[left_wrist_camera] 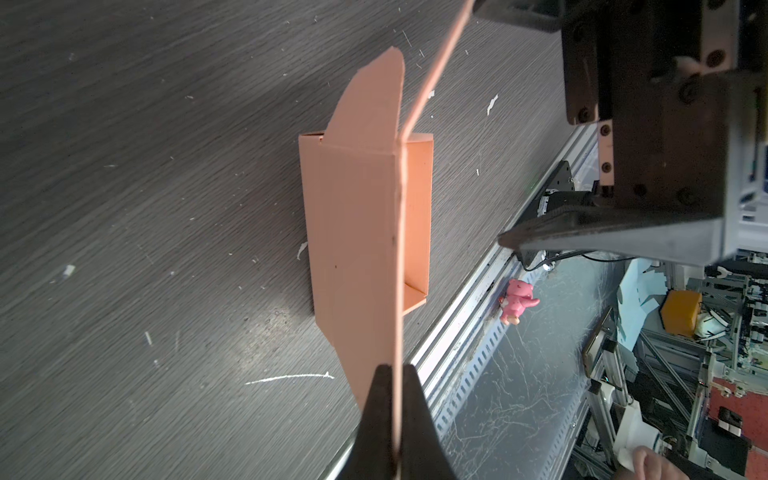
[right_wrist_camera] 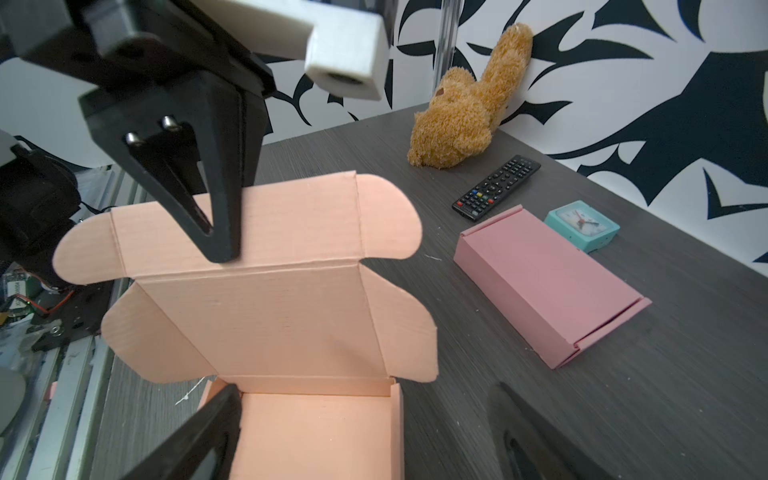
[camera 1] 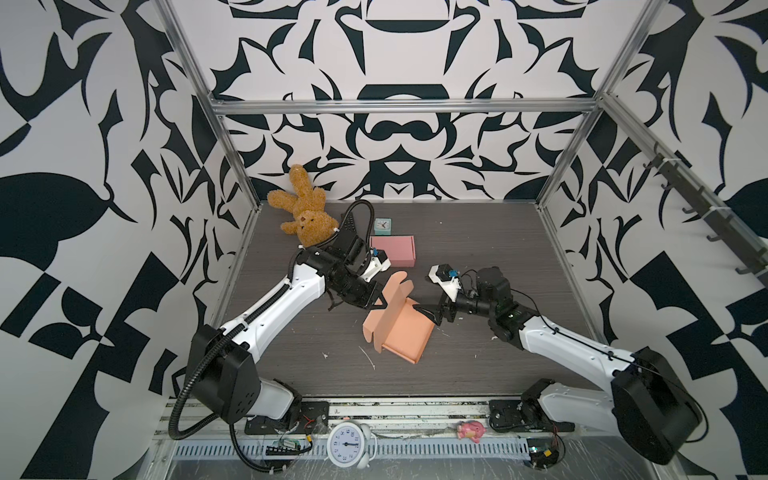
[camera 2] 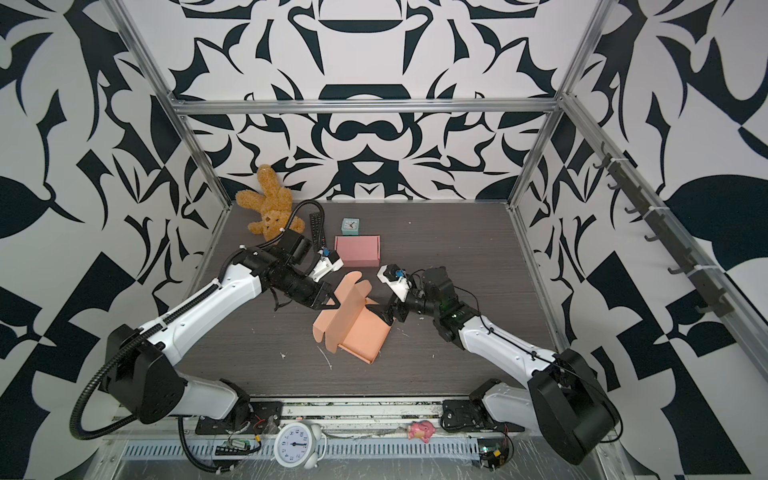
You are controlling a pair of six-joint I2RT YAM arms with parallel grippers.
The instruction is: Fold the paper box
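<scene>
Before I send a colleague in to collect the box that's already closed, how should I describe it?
On the dark table, look toward the back wall, right of the brown plush bunny. The closed pink box lies flat just in front of a small teal clock. Unlike the peach box nearer the front, its lid is shut.

Robotics lab, aluminium frame [camera 1: 399, 107], patterned wall panels [camera 1: 83, 124], equipment racks [left_wrist_camera: 685, 374] beyond.

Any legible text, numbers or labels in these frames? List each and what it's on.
"9", "10", "11": hour numerals on the white alarm clock dial.
Too blurred to read: teal clock dial.
Too small to read: remote keys.
No print visible: peach paper box, pink box.
</scene>
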